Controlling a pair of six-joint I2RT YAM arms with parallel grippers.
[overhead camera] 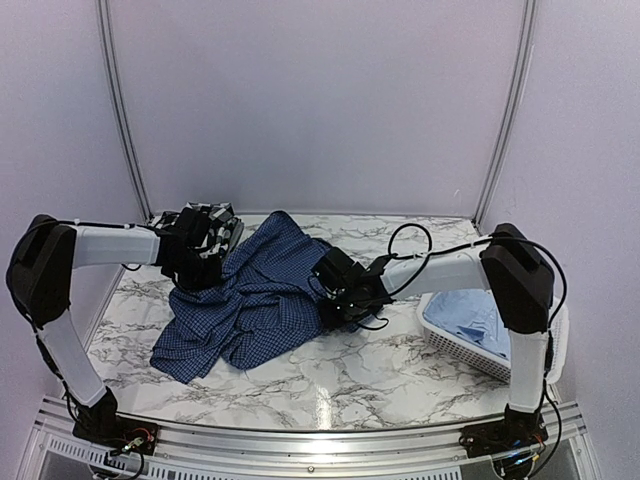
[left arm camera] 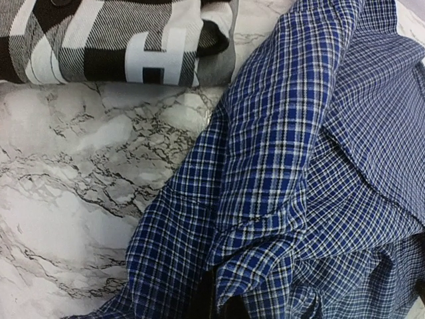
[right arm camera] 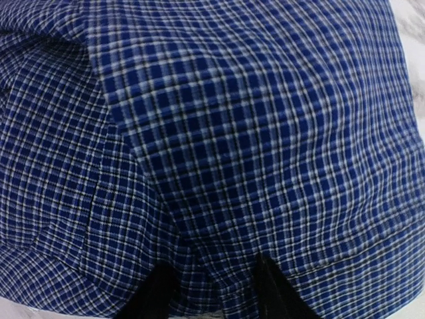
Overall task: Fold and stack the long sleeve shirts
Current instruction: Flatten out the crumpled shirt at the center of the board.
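Dark blue checked shirt (overhead camera: pixel 255 300): was found crumpled at mid-frame on the marble bench (overhead camera: pixel 370 375). Left pincer (overhead camera: pixel 202 262): was clamped tight on its upper-left edge. Right pincer (right arm camera: pixel 216 292): was held half-open, fingers astride a fold at its right edge. Plaid shirt (left arm camera: pixel 113 40): was laid at upper left. Pale blue shirt (overhead camera: pixel 480 315): was kept in the basket (overhead camera: pixel 440 342), lower right.

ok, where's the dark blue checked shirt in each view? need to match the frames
Top external: the dark blue checked shirt lies crumpled left of centre on the table.
Left wrist: it fills the right half of the picture, below and to the right of the plaid shirt.
Right wrist: it fills nearly the whole picture.
Shared landmark: the marble tabletop.
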